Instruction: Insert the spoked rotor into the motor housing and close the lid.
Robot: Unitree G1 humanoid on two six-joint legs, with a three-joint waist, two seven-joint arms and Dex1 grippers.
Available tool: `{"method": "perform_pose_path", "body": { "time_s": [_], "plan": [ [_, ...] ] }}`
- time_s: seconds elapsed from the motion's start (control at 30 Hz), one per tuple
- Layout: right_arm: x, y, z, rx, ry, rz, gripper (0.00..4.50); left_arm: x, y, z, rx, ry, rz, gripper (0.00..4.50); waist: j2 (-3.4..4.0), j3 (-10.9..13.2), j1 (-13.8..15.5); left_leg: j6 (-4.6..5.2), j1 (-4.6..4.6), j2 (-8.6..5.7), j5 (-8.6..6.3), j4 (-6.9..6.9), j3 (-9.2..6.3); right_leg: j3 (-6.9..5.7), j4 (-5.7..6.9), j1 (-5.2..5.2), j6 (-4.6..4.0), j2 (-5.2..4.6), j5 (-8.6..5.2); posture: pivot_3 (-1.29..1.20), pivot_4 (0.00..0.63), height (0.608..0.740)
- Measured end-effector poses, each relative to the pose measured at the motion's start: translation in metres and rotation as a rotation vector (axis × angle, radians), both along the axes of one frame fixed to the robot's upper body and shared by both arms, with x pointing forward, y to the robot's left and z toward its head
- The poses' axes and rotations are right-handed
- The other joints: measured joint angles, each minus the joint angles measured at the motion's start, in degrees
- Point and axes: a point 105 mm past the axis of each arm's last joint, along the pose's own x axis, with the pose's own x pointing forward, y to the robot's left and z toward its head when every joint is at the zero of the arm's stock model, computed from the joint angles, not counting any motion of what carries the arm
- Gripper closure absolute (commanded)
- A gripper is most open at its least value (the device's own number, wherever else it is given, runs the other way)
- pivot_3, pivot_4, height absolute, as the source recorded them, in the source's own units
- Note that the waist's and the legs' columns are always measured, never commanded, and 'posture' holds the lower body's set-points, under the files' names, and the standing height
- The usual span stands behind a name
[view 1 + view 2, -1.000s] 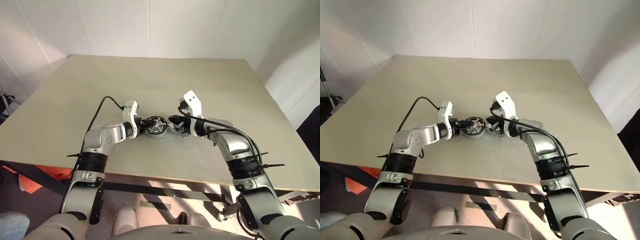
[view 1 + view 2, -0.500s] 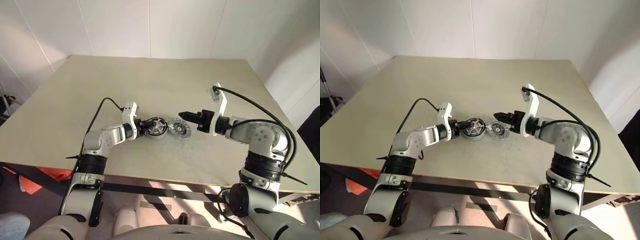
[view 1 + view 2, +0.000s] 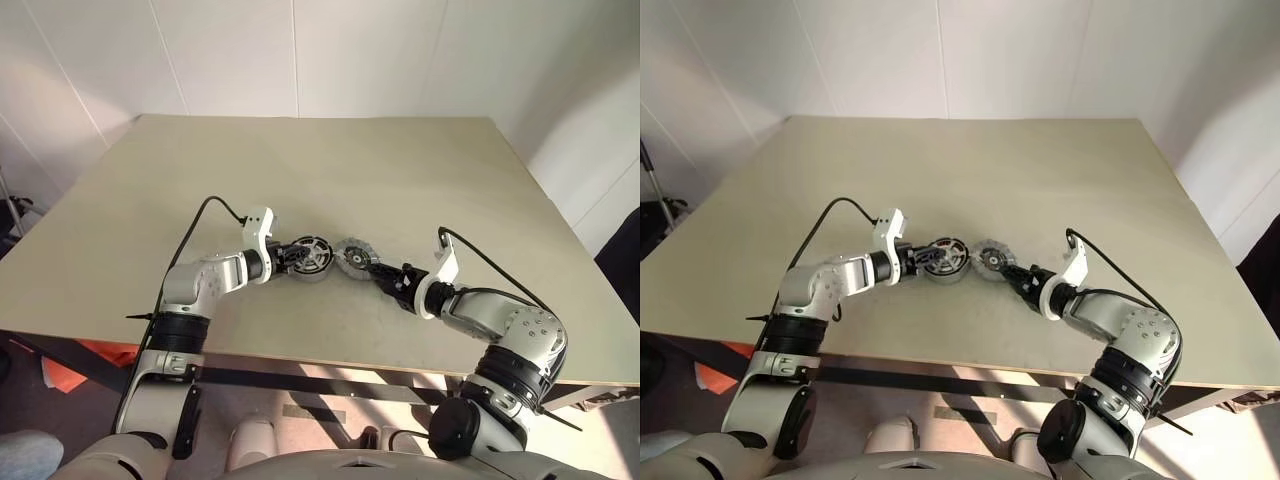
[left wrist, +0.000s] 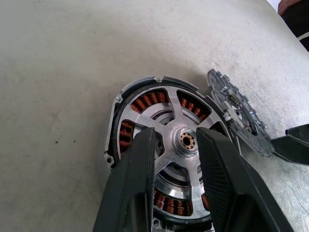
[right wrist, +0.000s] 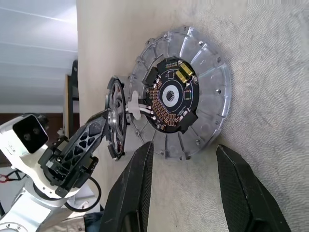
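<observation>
Rotor sits in the housing, lid lies beside it on the table.

The motor housing (image 4: 159,159) sits mid table (image 3: 330,170), w/ the spoked rotor (image 4: 181,142) inside it, orange wire coils showing round it. L gripper (image 4: 176,145) has its two fingers on the rotor, one each side of the hub. The lid (image 5: 181,94) lies flat, touching the housing's right side. R gripper (image 5: 186,169) is part open, holding nothing, just by the lid.

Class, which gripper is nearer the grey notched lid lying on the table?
Right. The right gripper sits just beside the lid; the left gripper is on the motor housing next to it.
</observation>
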Motion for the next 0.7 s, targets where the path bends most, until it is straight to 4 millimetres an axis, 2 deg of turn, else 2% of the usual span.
{"method": "perform_pose_path", "body": {
  "time_s": [0.2, 0.33, 0.7],
  "plan": [
    [0.015, -0.005, 0.005, -0.002, 0.012, -0.077, 2.18, 0.000, 0.001, 0.001, 0.011, 0.000, -0.015, 3.05, 0.05, 0.0, 0.0, 0.01, -0.05, 0.02, -0.01, -0.05, 0.00, -0.01, 0.01, -0.07, 0.03, 0.03, -0.01, 0.00, 0.000, 0.740],
    [0.025, 0.003, 0.005, 0.028, 0.020, -0.099, 2.18, 0.000, 0.002, 0.002, 0.015, 0.002, -0.017, 3.05, 0.05, 0.0, -0.1, 0.01, -0.04, 0.03, -0.01, -0.05, 0.00, -0.01, 0.02, -0.08, 0.03, 0.04, -0.01, 0.00, 0.000, 0.740],
    [0.030, 0.018, 0.007, 0.054, 0.014, -0.061, 2.18, 0.000, 0.004, 0.002, 0.020, 0.002, -0.015, 3.05, 0.04, 0.0, -0.2, 0.00, -0.03, 0.03, 0.00, -0.05, 0.00, -0.01, 0.05, -0.06, 0.03, 0.05, 0.00, 0.00, 0.000, 0.740]
  ]
}}
